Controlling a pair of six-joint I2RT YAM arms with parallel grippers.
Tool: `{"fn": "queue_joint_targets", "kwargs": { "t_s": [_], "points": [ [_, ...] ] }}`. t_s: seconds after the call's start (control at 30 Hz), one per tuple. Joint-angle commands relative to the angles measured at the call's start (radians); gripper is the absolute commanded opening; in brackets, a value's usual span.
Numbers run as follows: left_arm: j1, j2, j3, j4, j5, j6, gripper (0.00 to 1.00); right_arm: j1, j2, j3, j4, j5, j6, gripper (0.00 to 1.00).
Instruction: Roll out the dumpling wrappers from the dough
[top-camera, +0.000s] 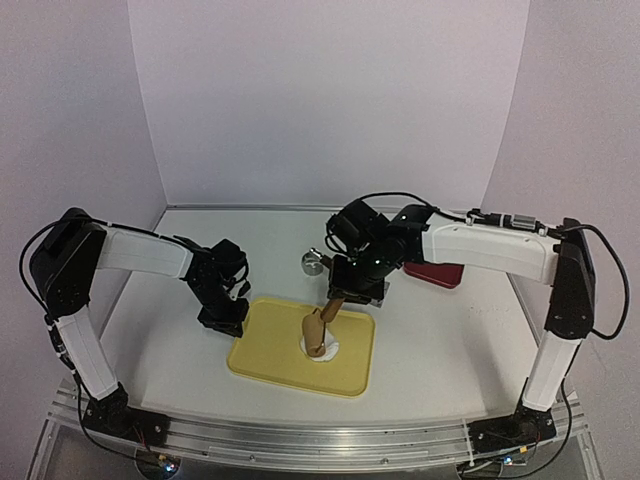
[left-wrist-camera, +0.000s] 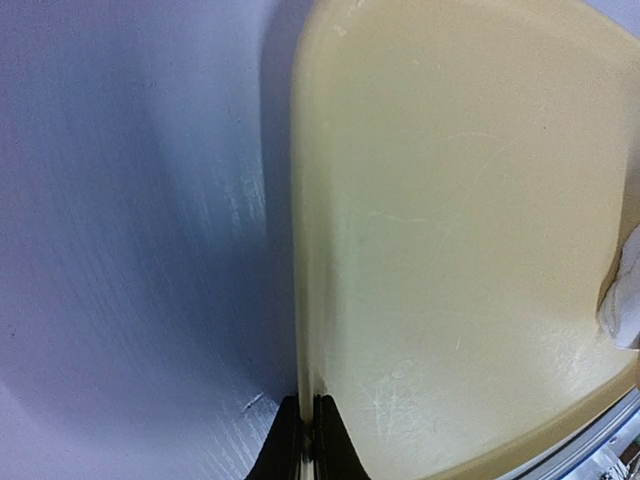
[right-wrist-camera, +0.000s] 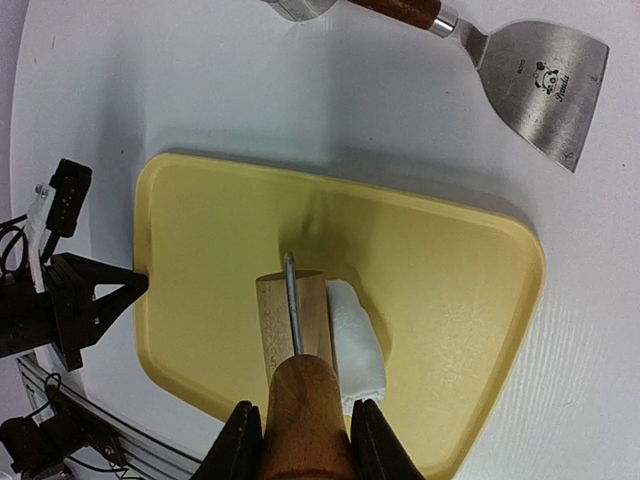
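Observation:
A yellow tray (top-camera: 260, 350) lies on the table. The white dough (top-camera: 329, 351) sits on it as a flattened lump, also in the right wrist view (right-wrist-camera: 357, 345) and at the edge of the left wrist view (left-wrist-camera: 628, 300). My right gripper (right-wrist-camera: 297, 445) is shut on the handle of a wooden rolling pin (right-wrist-camera: 295, 320), whose roller rests on the dough's left side (top-camera: 317, 333). My left gripper (left-wrist-camera: 308, 440) is shut on the tray's left rim (left-wrist-camera: 300, 250) and shows in the top view (top-camera: 222, 322). No round wrapper disc is in view.
A steel scraper with a wooden handle (right-wrist-camera: 535, 70) lies on the table beyond the tray. A small steel ring cutter (top-camera: 313, 262) stands behind the tray. A dark red object (top-camera: 434, 273) lies at the back right under the right arm.

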Motion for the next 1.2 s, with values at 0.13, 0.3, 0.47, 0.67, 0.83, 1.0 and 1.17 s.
{"fn": "queue_joint_targets", "kwargs": {
  "t_s": [0.13, 0.3, 0.47, 0.67, 0.83, 1.0, 1.17],
  "points": [
    [-0.001, 0.022, -0.054, -0.019, -0.067, 0.014, 0.0, 0.065, 0.246, -0.177, -0.254, 0.036, -0.002, 0.0],
    [0.0, 0.018, -0.048, -0.025, -0.075, 0.014, 0.0, 0.068, 0.214, -0.173, -0.277, 0.067, 0.011, 0.0],
    [0.0, 0.015, -0.038, -0.028, -0.076, 0.016, 0.0, 0.069, 0.18, -0.109, -0.288, 0.111, -0.02, 0.0],
    [0.001, 0.02, -0.009, -0.045, -0.077, 0.021, 0.0, 0.083, 0.135, 0.081, -0.125, -0.053, -0.218, 0.0],
    [0.002, 0.022, 0.013, -0.047, -0.082, 0.031, 0.0, 0.106, 0.121, 0.283, -0.031, -0.233, -0.307, 0.0],
    [0.002, 0.021, 0.018, -0.029, -0.087, 0.075, 0.0, 0.105, 0.004, 0.275, -0.035, -0.159, -0.236, 0.0],
    [0.002, 0.022, 0.021, -0.025, -0.104, 0.105, 0.0, 0.084, -0.159, 0.085, -0.036, -0.067, -0.174, 0.0]
  ]
}}
